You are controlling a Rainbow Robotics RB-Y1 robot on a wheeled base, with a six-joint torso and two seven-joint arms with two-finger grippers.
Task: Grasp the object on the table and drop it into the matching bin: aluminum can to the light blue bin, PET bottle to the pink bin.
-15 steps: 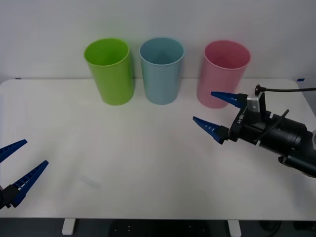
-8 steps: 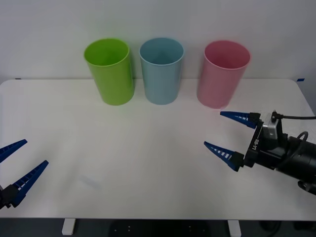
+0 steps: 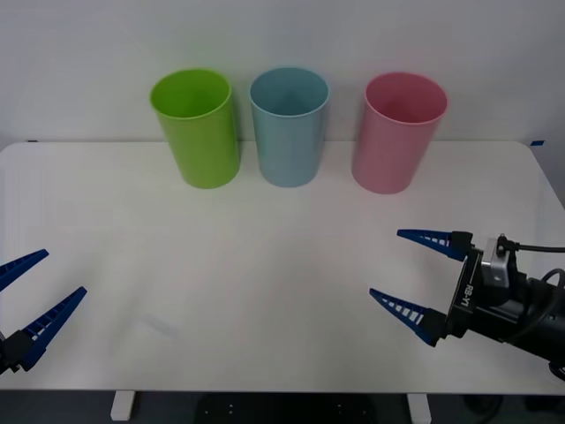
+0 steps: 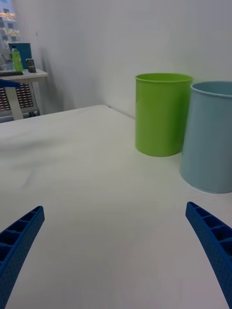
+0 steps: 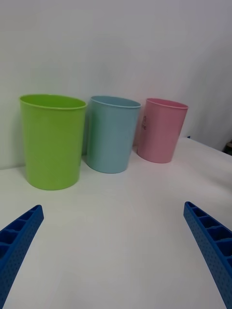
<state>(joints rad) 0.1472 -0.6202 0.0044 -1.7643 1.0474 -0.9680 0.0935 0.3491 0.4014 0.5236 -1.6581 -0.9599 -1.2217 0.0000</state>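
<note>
Bins stand in a row along the far edge of the white bench (image 3: 265,265): a lime green bin (image 3: 196,128) on the left, the light blue bin (image 3: 289,126) in the middle and the pink bin (image 3: 397,132) on the right, all upright with their round rims up. The green and blue ones stand close together; the pink one is a little more apart. The right pincer (image 3: 411,276) hovers high over the near right part of the bench, well in front of the pink bin, its blue ribbed fingers spread wide with nothing between them. The left pincer (image 3: 26,292) sits at the near left corner, also spread wide and holding nothing. Where the can is cannot be told from these views.
</note>
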